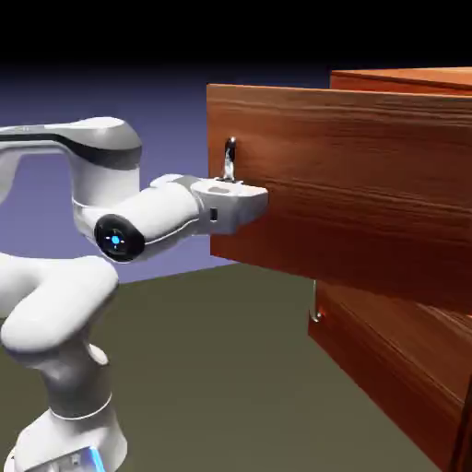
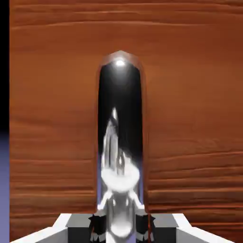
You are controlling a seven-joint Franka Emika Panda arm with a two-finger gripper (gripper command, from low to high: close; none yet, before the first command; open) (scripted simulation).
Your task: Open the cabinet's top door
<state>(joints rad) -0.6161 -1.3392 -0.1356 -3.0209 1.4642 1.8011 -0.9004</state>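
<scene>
Cabinet's (image 1: 396, 277) top door (image 1: 350, 184) is standing swung out, its silver handle (image 2: 121, 142) sitting clamped in the gripper (image 2: 121, 225).

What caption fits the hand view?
Gripper shut on the top door's silver handle.

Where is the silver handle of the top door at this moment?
In the exterior view the silver handle stands near the left edge of the top door, just above the gripper. In the hand view it rises between the gripper's fingertips.
</scene>
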